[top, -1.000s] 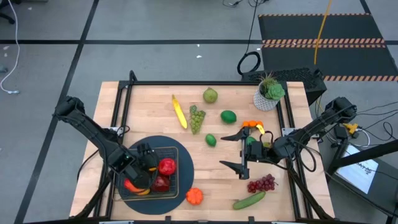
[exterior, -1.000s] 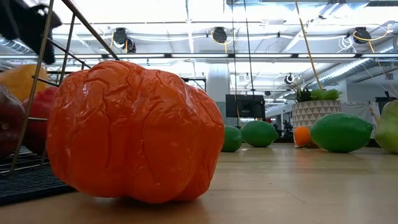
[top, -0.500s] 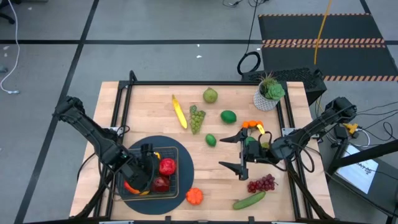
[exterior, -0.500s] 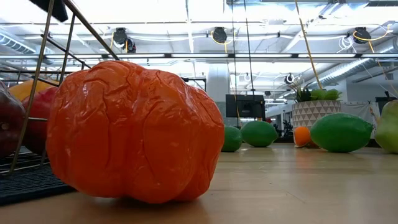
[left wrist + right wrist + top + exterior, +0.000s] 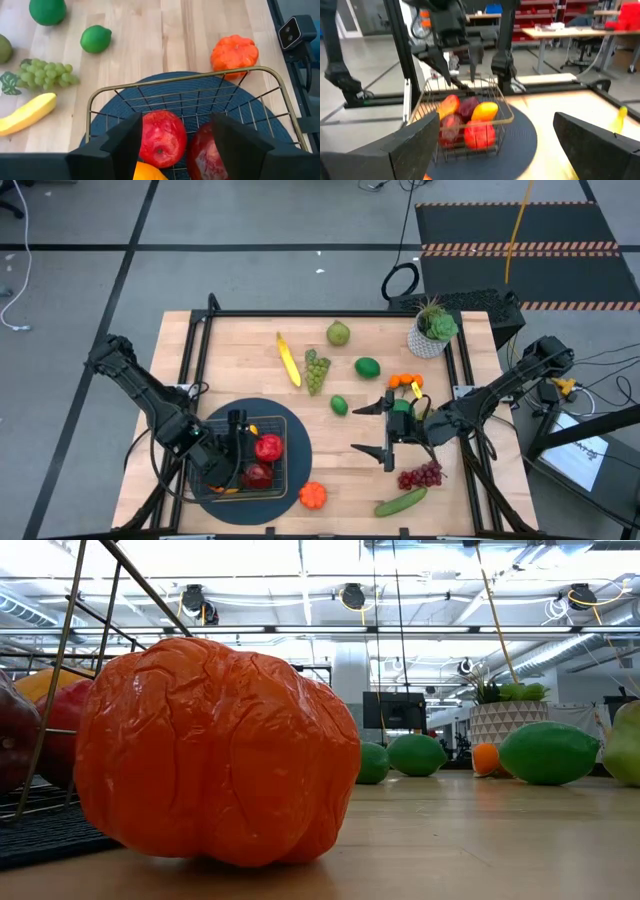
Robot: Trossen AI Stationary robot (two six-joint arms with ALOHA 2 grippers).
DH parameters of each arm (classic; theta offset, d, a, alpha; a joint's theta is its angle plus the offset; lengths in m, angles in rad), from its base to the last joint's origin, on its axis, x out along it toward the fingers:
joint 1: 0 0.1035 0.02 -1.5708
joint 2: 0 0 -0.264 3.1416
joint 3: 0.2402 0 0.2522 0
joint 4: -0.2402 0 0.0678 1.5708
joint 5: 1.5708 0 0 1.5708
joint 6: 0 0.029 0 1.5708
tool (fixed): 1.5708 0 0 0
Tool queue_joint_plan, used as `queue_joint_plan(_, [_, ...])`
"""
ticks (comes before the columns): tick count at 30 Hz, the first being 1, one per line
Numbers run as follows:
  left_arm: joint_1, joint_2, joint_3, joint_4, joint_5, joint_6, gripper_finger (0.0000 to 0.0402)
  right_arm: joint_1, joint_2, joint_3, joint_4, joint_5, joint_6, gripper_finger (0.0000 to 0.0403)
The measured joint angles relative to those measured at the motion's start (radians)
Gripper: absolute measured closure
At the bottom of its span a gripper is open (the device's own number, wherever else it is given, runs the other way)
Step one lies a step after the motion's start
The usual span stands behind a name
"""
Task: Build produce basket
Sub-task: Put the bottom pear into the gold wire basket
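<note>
Left end effector [image 5: 238, 448], fingers parted and empty, poised over the basket [image 5: 100, 95], which rests on a round dark mat [image 5: 298, 442]. In the wrist view two red apples [image 5: 161, 138] and an orange-yellow fruit [image 5: 149, 172] lie between and just under its fingers, inside the wire rim. Right end effector [image 5: 384, 428], jaws wide apart and empty, hangs over bare table [image 5: 250, 340] near mid-table.

The step in hand appears to be leaving the basket after a placement. It is best done by lifting straight up, clear of the rim, so the apples are not dragged out.

Loose produce relative to the left end effector: an orange pepper [image 5: 313, 496] just beside the basket; lime [image 5: 339, 405], green grapes [image 5: 316, 369] and banana [image 5: 288, 359] farther out.

Relative to the right end effector: purple grapes [image 5: 421, 475] and cucumber [image 5: 400, 502] near, toward the front edge; oranges [image 5: 404, 381] near, toward the potted plant [image 5: 433, 327].
</note>
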Motion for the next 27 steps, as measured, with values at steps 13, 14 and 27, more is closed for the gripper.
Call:
queue_joint_plan(13, [0.0, 0.0, 0.0, 0.001, -0.004, 0.008, 0.0169, 0.0, -0.136, 0.0, -0.528, 0.114, 0.431, 0.0022])
queue_joint_plan(14, [0.0, 0.0, 0.0, 0.001, -0.008, 0.008, 0.0169, 0.0, -0.14, 0.0, -0.568, 0.126, 0.467, 0.0023])
queue_joint_plan(27, [0.001, 0.0, 0.0, 0.006, -0.029, 0.02, 0.0169, 0.0, -0.151, 0.0, -1.04, 0.123, 0.85, 0.0023])
